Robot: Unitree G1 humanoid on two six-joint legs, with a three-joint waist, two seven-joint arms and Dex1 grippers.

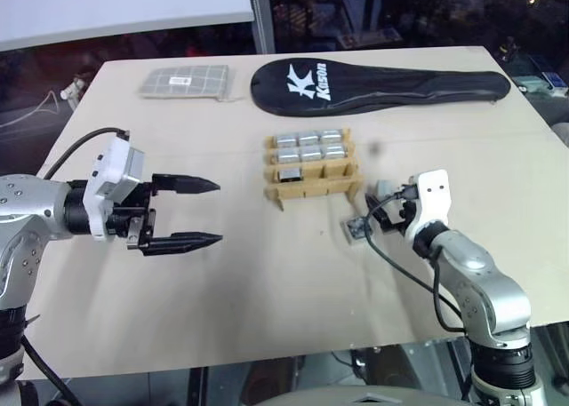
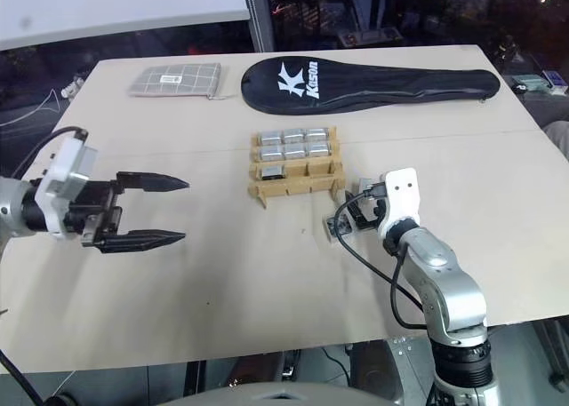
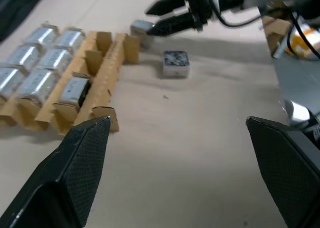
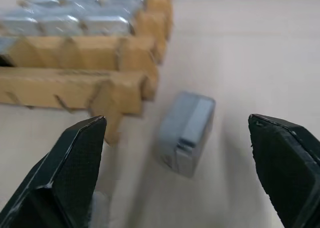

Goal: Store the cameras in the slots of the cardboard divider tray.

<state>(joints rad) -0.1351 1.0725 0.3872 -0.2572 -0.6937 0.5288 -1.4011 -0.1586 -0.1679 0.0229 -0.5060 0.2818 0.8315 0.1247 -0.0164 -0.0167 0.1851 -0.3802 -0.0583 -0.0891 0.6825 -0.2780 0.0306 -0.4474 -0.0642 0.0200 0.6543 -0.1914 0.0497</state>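
While the left hand [image 1: 209,212] waits wide open, the wide-open right hand [image 4: 177,133] should straddle the loose camera [image 4: 186,131] squarely beside the tray [image 1: 311,171] before closing.

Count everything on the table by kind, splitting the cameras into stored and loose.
Cameras in tray: 7
Loose cameras: 2
Tray: 1
Racket cover: 1
Pouch: 1
Total: 12
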